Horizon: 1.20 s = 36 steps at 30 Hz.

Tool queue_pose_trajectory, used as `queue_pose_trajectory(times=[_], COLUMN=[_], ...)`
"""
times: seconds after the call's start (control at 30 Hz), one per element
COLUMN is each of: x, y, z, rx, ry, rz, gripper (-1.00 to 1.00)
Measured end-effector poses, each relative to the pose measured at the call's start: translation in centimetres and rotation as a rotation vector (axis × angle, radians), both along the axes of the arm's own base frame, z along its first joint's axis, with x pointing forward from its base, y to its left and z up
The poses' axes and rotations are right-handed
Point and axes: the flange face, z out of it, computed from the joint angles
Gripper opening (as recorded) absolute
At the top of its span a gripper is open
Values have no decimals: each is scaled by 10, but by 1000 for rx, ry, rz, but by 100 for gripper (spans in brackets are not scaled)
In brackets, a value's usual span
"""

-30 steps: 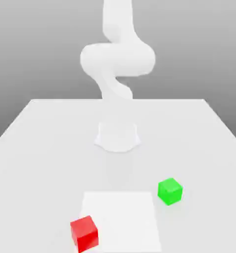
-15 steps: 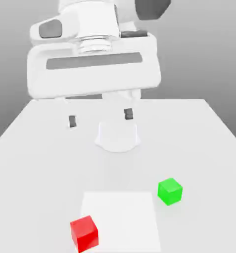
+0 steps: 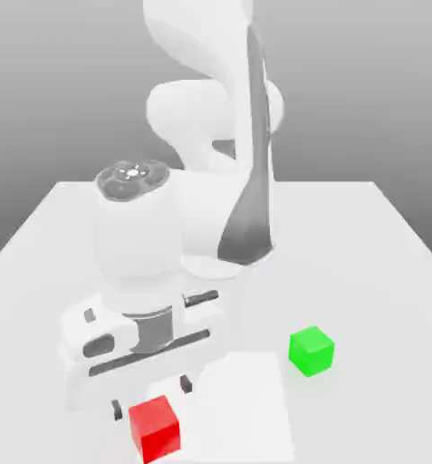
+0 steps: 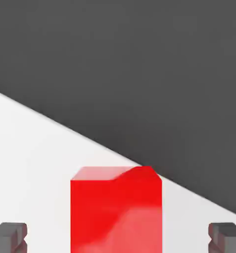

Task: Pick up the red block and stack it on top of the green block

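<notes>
The red block [image 3: 155,429] sits at the near part of the counter [image 3: 364,272], toward the exterior view's left, by the corner of a pale square patch [image 3: 242,403] on the surface. It looks like a plain rigid cube with flat faces and crisp edges, so I'd expect it to be light, stiff and in no danger of being crushed. Its smooth sides might let it slip or twist if pinched off-centre, so the best hold is on two opposite upright faces, around mid-height, with the pads flat against them. The hand [image 4: 118,238] is open wide, its fingertips well apart with the block showing between them in the hand view and space to spare on either side; nothing is gripped. In that view the block's edges look squared up to the fingers, which should make for an even pinch once the hand is low enough. Farther out, the green block [image 3: 312,351] rests on the counter toward the exterior view's right, well apart from the red one, its top bare and ready to take a load. The task seems to be at the approach to the grasp; afterwards, a level lift and a gentle, centred release should keep the stack from tipping.
</notes>
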Motion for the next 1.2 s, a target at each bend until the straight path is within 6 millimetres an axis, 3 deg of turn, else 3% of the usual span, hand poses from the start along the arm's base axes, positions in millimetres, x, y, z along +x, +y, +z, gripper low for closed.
queue_pose_trajectory(times=[0.03, 0.23, 0.4, 0.43, 0.57, 0.6, 0.7, 0.87, 1.07, 1.1, 1.2], x=[-1, -1, 0, -3, -33, -44, -86, -154, -162, -162, -162], y=[0, 0, 0, 7, 85, 115, 177, 226, 232, 232, 232], z=[-9, -13, 36, 45, 63, 67, 77, 84, 37, 28, 28], rx=[0, 1, 0, 5, 30, 33, 34, 7, 1, 1, 1], ry=[1, 3, 2, 4, 15, 17, 19, 6, 4, 4, 4], rz=[0, -1, 1, 17, 216, 296, 495, 737, 770, 771, 770], gripper=[-100, -100, -100, -100, -100, -100, -100, -100, -100, 100, 100])
